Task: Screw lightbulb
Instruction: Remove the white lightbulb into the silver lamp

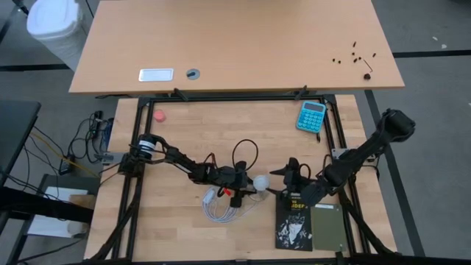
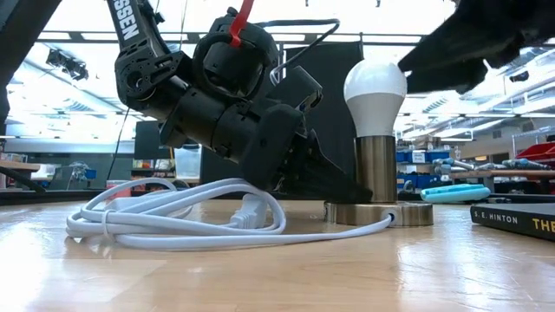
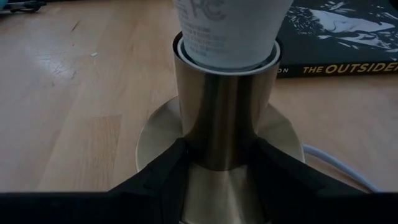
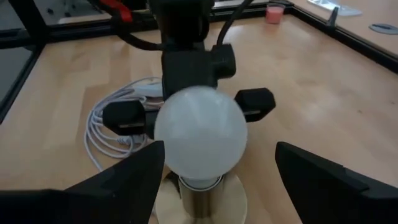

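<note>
Lightbulb [image 2: 375, 87] upright in brass socket [image 2: 376, 178], centre of low view; left end effector [image 3: 217, 165] clamped on socket stem, right end effector [image 4: 217, 180] spread wide around bulb, not touching.

High view: bulb sits lower centre of frame on the counter [image 1: 243, 125], between the two arms. Left end effector's fingers [image 3: 158, 171] pinch the socket's stem just above its round base (narrow grip, both sides touching metal). Right end effector's fingers [image 4: 124, 177] stand apart on either side of the white globe with clear gaps. Coiled white cable [image 2: 173, 217] lies at lower left of low view, just beside the socket base. Black book [image 1: 294, 221] lower right of centre in high view, near the socket; blue calculator [image 1: 311, 116] upper right of centre, well apart.
</note>
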Robot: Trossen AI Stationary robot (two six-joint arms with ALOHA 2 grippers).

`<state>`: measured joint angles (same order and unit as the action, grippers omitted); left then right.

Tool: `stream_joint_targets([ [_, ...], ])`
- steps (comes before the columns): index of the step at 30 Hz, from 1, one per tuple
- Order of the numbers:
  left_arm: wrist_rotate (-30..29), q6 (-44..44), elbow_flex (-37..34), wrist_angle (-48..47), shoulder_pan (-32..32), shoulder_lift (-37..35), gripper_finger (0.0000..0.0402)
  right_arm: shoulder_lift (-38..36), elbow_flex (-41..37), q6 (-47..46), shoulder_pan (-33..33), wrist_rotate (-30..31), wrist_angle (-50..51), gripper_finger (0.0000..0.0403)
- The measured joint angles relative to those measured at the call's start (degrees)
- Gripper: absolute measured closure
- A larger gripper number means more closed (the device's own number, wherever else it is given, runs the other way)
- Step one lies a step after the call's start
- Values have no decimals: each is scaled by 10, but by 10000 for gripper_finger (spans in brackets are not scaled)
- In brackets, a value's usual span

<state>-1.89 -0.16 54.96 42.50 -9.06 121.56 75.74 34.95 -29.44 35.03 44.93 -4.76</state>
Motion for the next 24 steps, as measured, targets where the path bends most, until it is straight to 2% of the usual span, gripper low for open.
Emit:
stream_joint_targets([
  [14, -12, -14, 0, -1, -1, 0, 220, -5, 150, -32, -8, -21, 212, 87],
  [24, -20, -18, 0, -1, 0, 0, 220, 19, 276, -179, -70, -167, 464, 87],
])
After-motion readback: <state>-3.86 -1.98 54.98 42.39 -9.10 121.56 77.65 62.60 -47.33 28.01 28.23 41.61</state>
